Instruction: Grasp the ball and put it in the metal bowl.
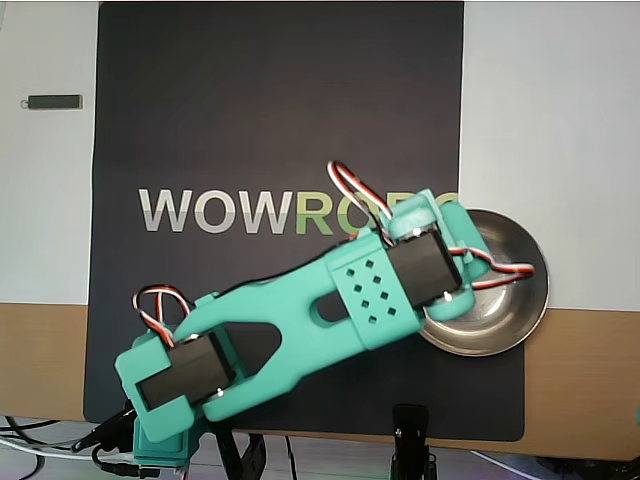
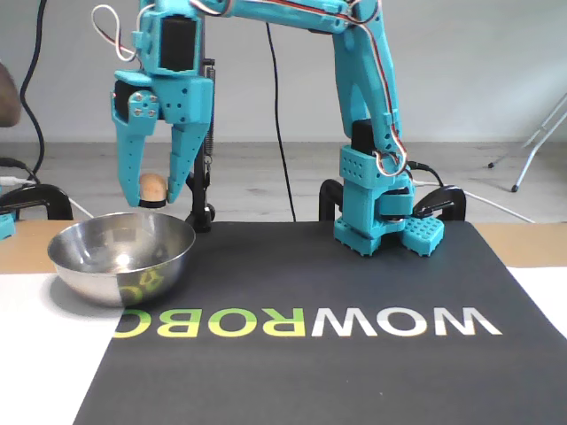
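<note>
In the fixed view, the small tan ball (image 2: pixel 153 187) hangs between the teal fingers of my gripper (image 2: pixel 151 197), which is shut on it. It is held just above the metal bowl (image 2: pixel 120 255), over the bowl's middle to right part. The overhead view shows the teal arm (image 1: pixel 330 310) reaching right across the black mat, its wrist covering the left half of the metal bowl (image 1: pixel 515 300). The ball and the fingertips are hidden under the wrist in that view.
A black mat (image 1: pixel 270 110) lettered WOWROBO covers the table's middle. A small dark bar (image 1: pixel 54 102) lies on the white surface at far left in the overhead view. Black clamps (image 1: pixel 410 430) stand at the table edge by the arm's base (image 2: pixel 376 221).
</note>
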Motion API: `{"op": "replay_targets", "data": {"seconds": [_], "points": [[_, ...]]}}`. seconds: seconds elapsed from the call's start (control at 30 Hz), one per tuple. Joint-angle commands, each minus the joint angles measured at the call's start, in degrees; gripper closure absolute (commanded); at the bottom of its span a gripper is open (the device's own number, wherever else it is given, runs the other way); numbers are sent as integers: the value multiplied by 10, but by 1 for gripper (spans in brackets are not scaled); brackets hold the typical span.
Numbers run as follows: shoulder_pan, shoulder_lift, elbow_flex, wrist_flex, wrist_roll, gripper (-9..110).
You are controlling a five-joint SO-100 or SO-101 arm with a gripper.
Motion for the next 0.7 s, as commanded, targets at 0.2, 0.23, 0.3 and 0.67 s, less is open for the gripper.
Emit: {"op": "replay_targets", "data": {"seconds": [0.2,0.23,0.3,0.67], "points": [[33,-5,-23,-47,-1,74],[34,-5,-23,-53,-1,74],[40,-6,-23,-55,-1,74],[47,-48,-23,-81,-1,74]]}}
